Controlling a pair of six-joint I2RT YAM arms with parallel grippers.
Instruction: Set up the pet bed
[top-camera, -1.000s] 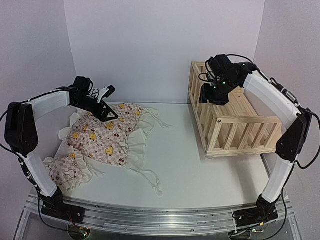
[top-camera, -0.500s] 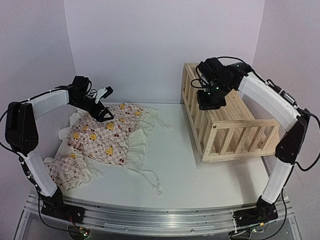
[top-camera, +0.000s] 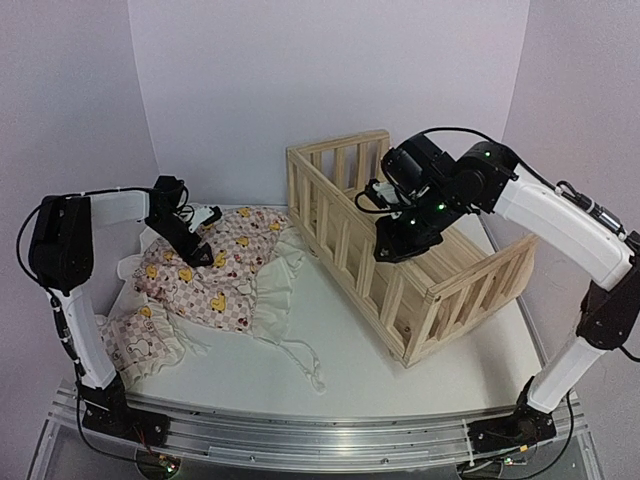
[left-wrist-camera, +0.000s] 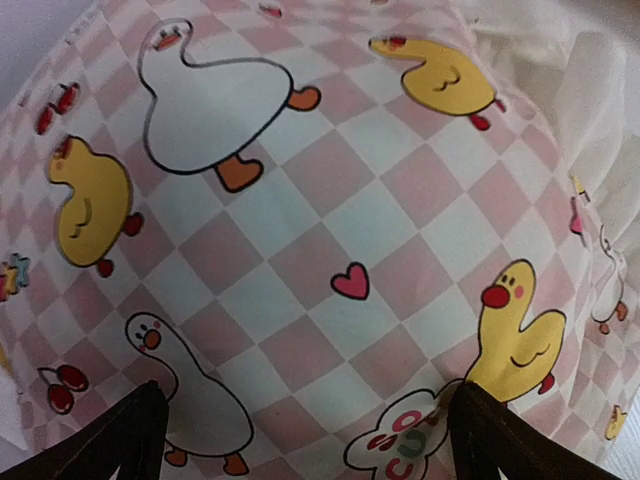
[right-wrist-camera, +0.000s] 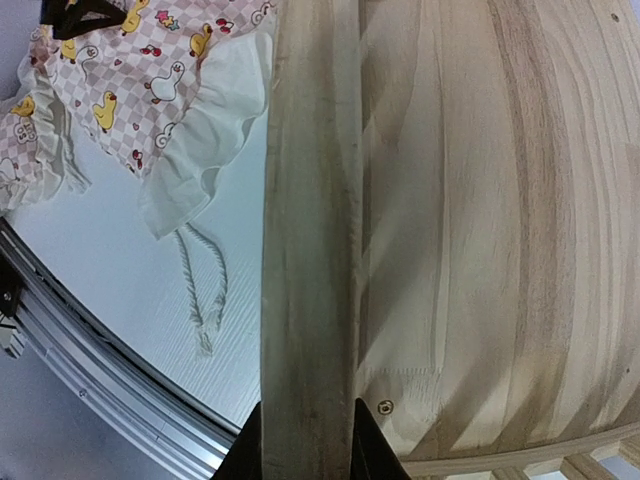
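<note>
Top external: right arm (top-camera: 545, 205) arched, jaws pinching frame rail (top-camera: 340, 225)

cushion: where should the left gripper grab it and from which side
The cushion lies flat and broad, too wide for the jaws. Its cream ruffle, on the edge facing the frame, stands in thin folds. Probably pinch the patterned fabric in the cushion's middle, coming down from above with the open left gripper.
</note>
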